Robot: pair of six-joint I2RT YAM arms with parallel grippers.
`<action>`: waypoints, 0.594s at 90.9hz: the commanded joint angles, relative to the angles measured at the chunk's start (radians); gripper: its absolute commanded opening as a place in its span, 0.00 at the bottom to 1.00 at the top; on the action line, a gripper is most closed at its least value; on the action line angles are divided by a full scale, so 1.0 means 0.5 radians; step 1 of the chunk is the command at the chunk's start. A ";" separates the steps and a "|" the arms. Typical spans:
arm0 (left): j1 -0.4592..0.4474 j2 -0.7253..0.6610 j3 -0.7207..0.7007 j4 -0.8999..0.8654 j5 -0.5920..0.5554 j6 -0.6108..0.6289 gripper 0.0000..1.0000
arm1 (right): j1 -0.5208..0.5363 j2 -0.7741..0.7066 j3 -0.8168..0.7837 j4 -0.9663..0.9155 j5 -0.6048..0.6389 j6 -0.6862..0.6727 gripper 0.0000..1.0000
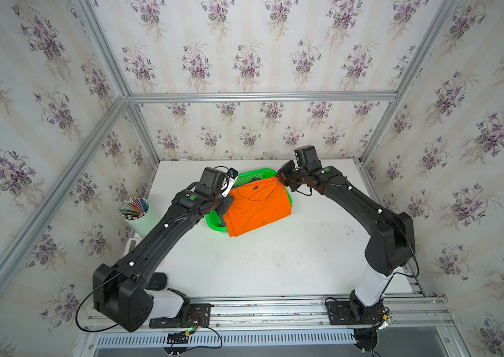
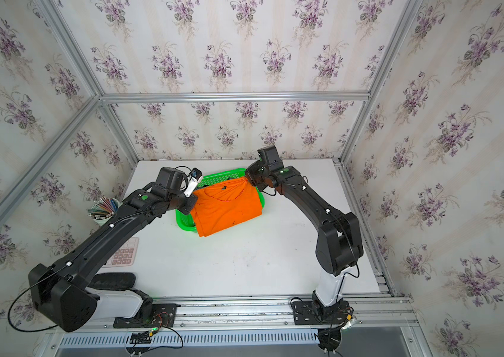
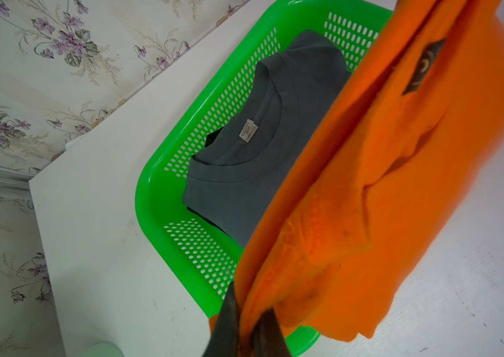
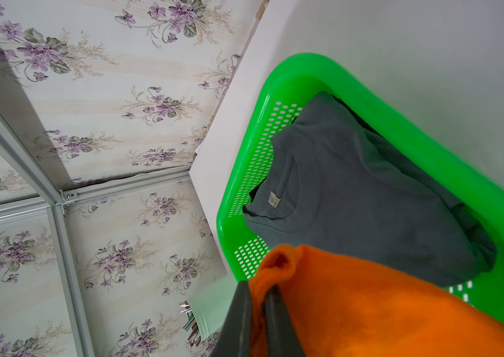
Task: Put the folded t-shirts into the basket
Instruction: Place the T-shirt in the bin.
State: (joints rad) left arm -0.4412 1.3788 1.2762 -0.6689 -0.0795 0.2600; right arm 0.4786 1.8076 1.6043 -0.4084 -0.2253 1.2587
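The left gripper (image 3: pixel 252 312) and right gripper (image 4: pixel 258 296) are each pinching a corner of the orange t-shirt (image 1: pixel 257 207), which is hanging between them over the basket (image 3: pixel 152 191) below. It is being placed. Lowering it together, then releasing, is probably what is coming next.

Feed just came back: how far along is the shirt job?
Done: grey-blue shirt lies in the green basket, a black shirt peeking beneath. In hand: left gripper and right gripper are shut on the orange shirt over the basket. Left: lower it in, release.
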 commanded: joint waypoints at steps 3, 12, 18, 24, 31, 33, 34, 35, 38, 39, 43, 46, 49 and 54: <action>0.078 0.109 0.007 0.008 -0.021 0.016 0.00 | -0.003 0.096 0.088 -0.012 0.141 0.059 0.00; 0.119 0.218 -0.015 0.069 0.026 0.039 0.00 | -0.003 0.186 0.157 -0.072 0.172 0.068 0.00; 0.150 0.288 -0.016 0.098 0.087 0.076 0.00 | -0.003 0.227 0.170 -0.048 0.164 0.078 0.00; 0.164 0.346 -0.037 0.173 0.132 0.129 0.00 | -0.003 0.268 0.182 -0.022 0.159 0.095 0.00; 0.170 0.409 -0.054 0.261 0.122 0.182 0.00 | -0.002 0.320 0.208 -0.029 0.169 0.111 0.00; 0.173 0.429 -0.053 0.279 0.116 0.193 0.00 | -0.003 0.335 0.217 -0.040 0.173 0.119 0.00; 0.173 0.439 -0.051 0.287 0.113 0.197 0.00 | -0.003 0.342 0.222 -0.048 0.175 0.122 0.00; 0.177 0.448 -0.045 0.289 0.111 0.201 0.00 | -0.001 0.351 0.228 -0.053 0.176 0.126 0.00; 0.179 0.481 -0.031 0.296 0.107 0.209 0.00 | -0.002 0.375 0.233 -0.060 0.175 0.132 0.00; 0.181 0.491 -0.026 0.297 0.109 0.211 0.00 | -0.003 0.382 0.236 -0.061 0.173 0.134 0.00; 0.187 0.533 -0.003 0.299 0.115 0.225 0.00 | -0.003 0.408 0.239 -0.044 0.159 0.143 0.00; 0.191 0.563 0.012 0.310 0.117 0.237 0.00 | -0.003 0.428 0.238 -0.029 0.150 0.147 0.00; 0.196 0.590 0.031 0.319 0.116 0.246 0.00 | -0.003 0.442 0.239 -0.011 0.145 0.153 0.00; 0.203 0.638 0.066 0.310 0.108 0.269 0.00 | -0.003 0.466 0.241 0.021 0.136 0.167 0.00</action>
State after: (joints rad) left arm -0.3473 1.6646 1.2793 -0.5217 -0.0036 0.3557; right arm 0.4786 2.0235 1.7164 -0.4339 -0.1833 1.3178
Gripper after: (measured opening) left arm 0.088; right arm 0.091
